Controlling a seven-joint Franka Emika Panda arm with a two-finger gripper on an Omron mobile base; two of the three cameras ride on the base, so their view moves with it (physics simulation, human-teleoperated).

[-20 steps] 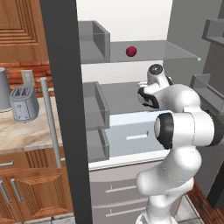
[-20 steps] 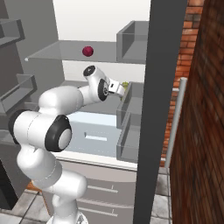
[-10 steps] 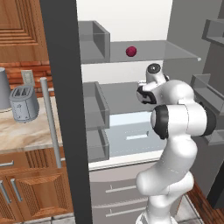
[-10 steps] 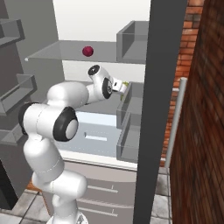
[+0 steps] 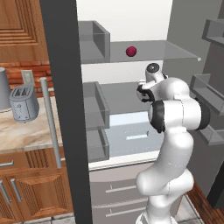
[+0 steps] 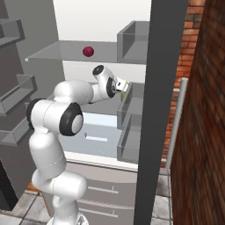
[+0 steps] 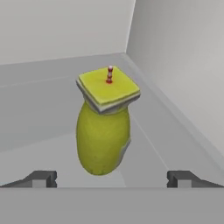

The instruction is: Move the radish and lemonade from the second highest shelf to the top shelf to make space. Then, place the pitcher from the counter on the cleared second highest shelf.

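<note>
We count one radish (image 5: 131, 51) on the top shelf (image 5: 175, 53). One lemonade (image 7: 104, 127) bottle, yellow-capped. One toaster (image 5: 24, 103) on the one counter (image 5: 22, 133), with one grey canister (image 5: 3, 88) beside it. One long fridge door handle (image 5: 50, 122). Two finger tips (image 7: 41, 178) on one gripper (image 7: 111, 180).

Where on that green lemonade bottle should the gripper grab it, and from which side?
Probably around the rounded olive body of the lemonade, just below the wide yellow cap. It stands upright on the shelf straight ahead of the open gripper, so a level approach from the front should let the fingers pass either side, and the overhanging cap would check any slip.
</note>
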